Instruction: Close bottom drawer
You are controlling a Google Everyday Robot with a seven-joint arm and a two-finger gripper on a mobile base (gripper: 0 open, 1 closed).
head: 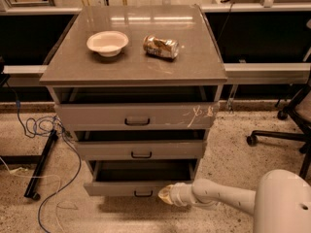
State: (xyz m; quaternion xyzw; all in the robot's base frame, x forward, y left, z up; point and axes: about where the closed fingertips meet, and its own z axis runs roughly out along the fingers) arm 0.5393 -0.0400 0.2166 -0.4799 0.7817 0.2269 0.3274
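Three grey drawers are seen standing open under a cabinet top [194, 67], on which a bowl [107, 42] is set left of a can [161, 46] laid on its side. The bottom drawer [112, 188], lowest of the stack, is pulled out farthest. The gripper [165, 194] is held at the right end of its front, just right of the handle [143, 193]; whether it is apart or together cannot be told.

The grey worktop [194, 64] is filling the upper middle of the frame, carrying a white bowl [107, 42] towards its left and a crumpled can [161, 46] lying on its side just right of it, the two apart. The gripper [163, 194] is hanging at lower centre, low over the speckled floor [228, 149], where cables [41, 125] are trailing at the left.
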